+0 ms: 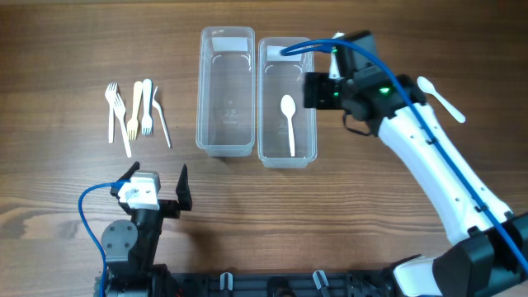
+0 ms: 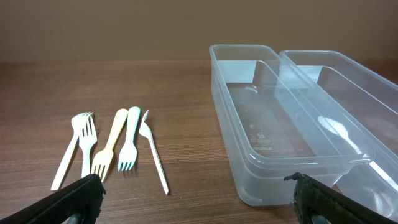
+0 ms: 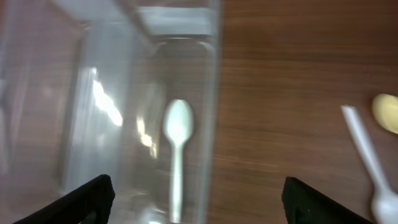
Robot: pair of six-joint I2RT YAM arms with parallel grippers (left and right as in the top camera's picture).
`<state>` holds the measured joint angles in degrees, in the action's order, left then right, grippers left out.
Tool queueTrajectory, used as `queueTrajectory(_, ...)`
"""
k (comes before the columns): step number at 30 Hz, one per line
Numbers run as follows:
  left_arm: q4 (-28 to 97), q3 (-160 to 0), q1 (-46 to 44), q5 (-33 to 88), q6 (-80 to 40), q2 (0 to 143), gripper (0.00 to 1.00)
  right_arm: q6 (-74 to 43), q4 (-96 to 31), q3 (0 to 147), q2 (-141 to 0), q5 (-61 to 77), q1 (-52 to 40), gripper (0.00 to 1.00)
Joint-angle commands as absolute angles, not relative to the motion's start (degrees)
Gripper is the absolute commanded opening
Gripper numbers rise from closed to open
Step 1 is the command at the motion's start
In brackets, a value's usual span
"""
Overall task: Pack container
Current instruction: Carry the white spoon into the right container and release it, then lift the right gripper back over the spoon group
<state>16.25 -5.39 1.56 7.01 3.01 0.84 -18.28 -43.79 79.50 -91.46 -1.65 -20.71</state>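
Wood-grain table, 2 clear tubs side by side at centre, long walls touching or nearly so. Left container and right container stand upright and open. 1 white spoon lies lengthwise on the right container's floor, bowl toward the far end. My right gripper hovers at that container's right rim, jaws spread wide. My left gripper sits near the table's front edge, well apart from both tubs, jaws wide apart. Plastic forks lie left of the tubs, and a second spoon lies on the table at right.

White-shelled right arm, blue cable
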Motion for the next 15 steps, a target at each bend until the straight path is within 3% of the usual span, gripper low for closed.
queueTrajectory(1, 16.03, -5.04, 1.41, 7.68, 4.27, 0.38, 1.0, -16.08, -47.29, 80.97, -90.19, -9.58, -17.41, 0.87)
queueTrajectory(9, 16.03, -5.04, 1.41, 7.68, 4.27, 0.38, 1.0, -16.05, -51.18, 80.95, -90.21, -10.76, -10.76, 0.89)
queueTrajectory(15, 16.03, -5.04, 1.41, 7.68, 4.27, 0.38, 1.0, -12.84, -53.74, 80.95, -90.21, -11.0, -8.12, 0.99)
